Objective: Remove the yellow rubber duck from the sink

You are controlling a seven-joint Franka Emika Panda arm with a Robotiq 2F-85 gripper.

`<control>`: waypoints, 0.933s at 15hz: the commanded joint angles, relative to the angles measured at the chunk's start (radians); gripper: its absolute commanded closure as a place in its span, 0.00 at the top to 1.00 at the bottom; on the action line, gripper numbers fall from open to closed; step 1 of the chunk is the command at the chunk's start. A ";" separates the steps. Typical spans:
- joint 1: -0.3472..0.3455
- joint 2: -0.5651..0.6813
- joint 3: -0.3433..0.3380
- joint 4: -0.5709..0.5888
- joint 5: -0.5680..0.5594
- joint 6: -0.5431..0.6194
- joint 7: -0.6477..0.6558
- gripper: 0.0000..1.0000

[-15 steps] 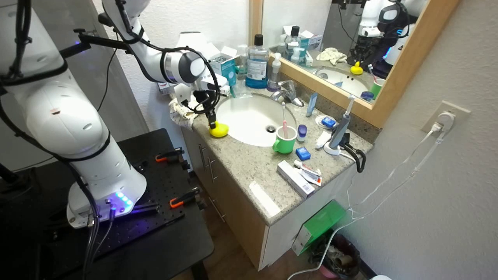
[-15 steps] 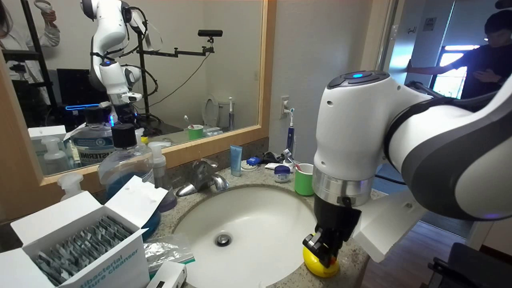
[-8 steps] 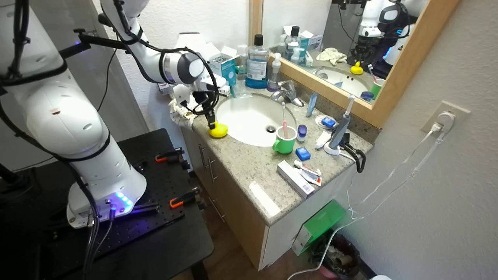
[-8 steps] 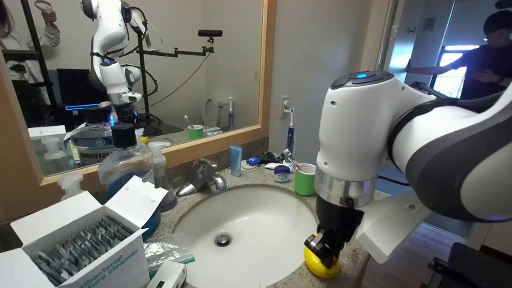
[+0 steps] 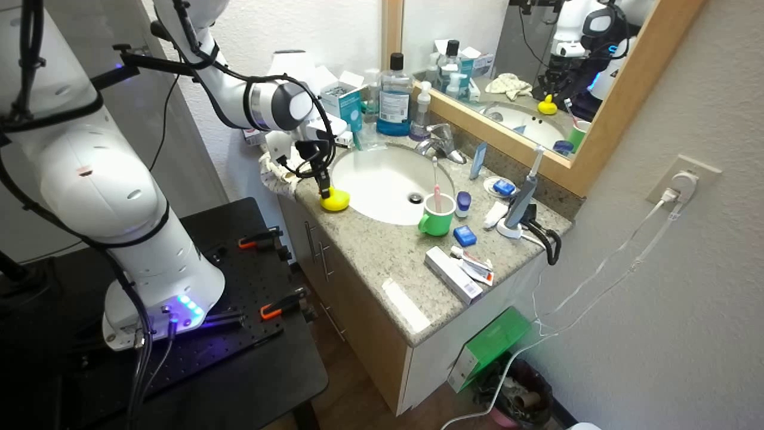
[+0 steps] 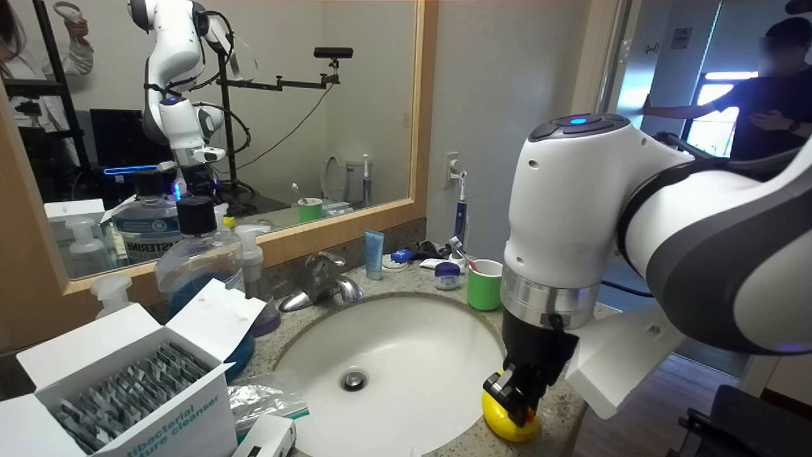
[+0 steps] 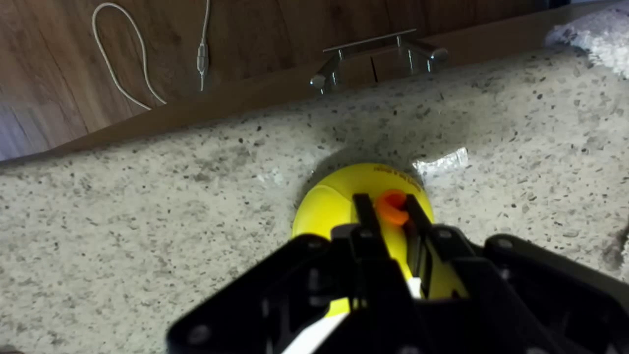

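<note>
The yellow rubber duck is on the countertop strip at the sink's front rim, outside the basin. It also shows in an exterior view and in the wrist view. My gripper points down with its black fingers on either side of the duck's head, the orange beak between the fingertips. The gripper is shut on the duck. Whether the duck's base rests fully on the counter I cannot tell. The sink is an oval white basin with a chrome faucet; it also shows in an exterior view.
A green cup with a toothbrush stands at the basin's side. An open box, a mouthwash bottle and pump bottles stand at the basin's far end. The counter's front edge lies close by the duck. A mirror stands behind the faucet.
The gripper and the duck have shifted together very slightly towards the counter's front edge during the first half second. Since then they have barely moved.
</note>
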 commanded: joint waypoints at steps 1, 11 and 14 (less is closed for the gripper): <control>-0.004 0.021 -0.005 -0.021 -0.004 0.030 0.015 0.04; -0.010 0.041 -0.014 -0.013 -0.011 0.056 0.027 0.44; -0.014 0.053 -0.015 -0.006 -0.006 0.064 0.021 0.64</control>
